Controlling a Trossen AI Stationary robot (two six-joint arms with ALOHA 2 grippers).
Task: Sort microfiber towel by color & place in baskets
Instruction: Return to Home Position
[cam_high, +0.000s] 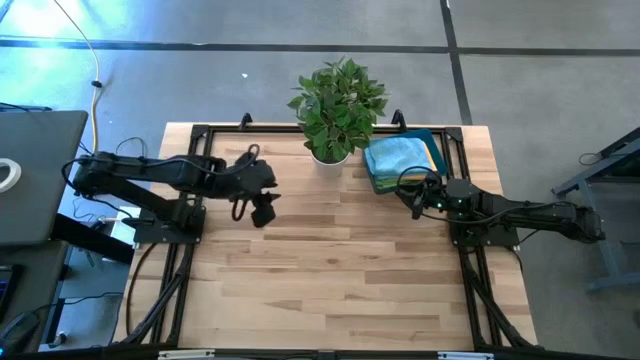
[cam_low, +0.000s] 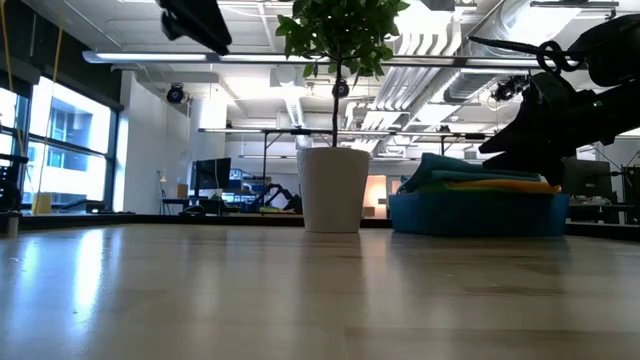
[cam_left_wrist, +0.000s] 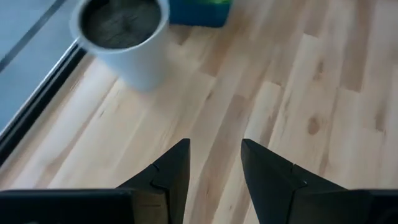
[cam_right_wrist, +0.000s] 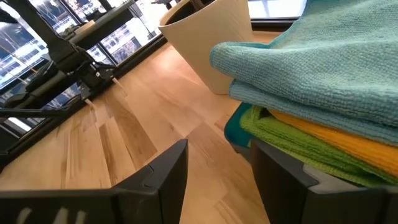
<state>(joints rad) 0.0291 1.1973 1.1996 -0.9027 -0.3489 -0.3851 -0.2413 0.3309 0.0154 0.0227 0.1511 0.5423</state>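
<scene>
"Teal bin (cam_low: 475, 213): where does it sit?"

"At the far right corner of the table (cam_high: 330, 290). It is just beside the white pot (cam_high: 330, 155), which stands about midway along the far edge with a leafy plant (cam_high: 338, 95) in it."

"And the towels?"

"Three of them are folded and stacked in the bin. The green towel (cam_right_wrist: 286, 140) is lowest, the orange towel (cam_right_wrist: 348, 142) lies on it, and the blue towel (cam_right_wrist: 323, 62) is on top. The stack rises above the bin's rim, and a fold of the blue towel hangs out toward the pot."

"What is the right gripper (cam_right_wrist: 219, 146) doing?"

"It hangs close to the near side of the bin, raised off the wood and pointed at the stack. Its fingers are parted with nothing between them. I cannot tell whether one finger brushes the green towel."

"The left gripper (cam_left_wrist: 214, 144)?"

"It is over bare wood in the left half of the table, nearer the far edge than the near one. The low view shows it high above the tabletop. Its fingers are parted too, by a moderate gap, and they hold nothing. Its wrist view looks down on the pot with a corner of the bin beyond it. It is well apart from the bin."
</scene>
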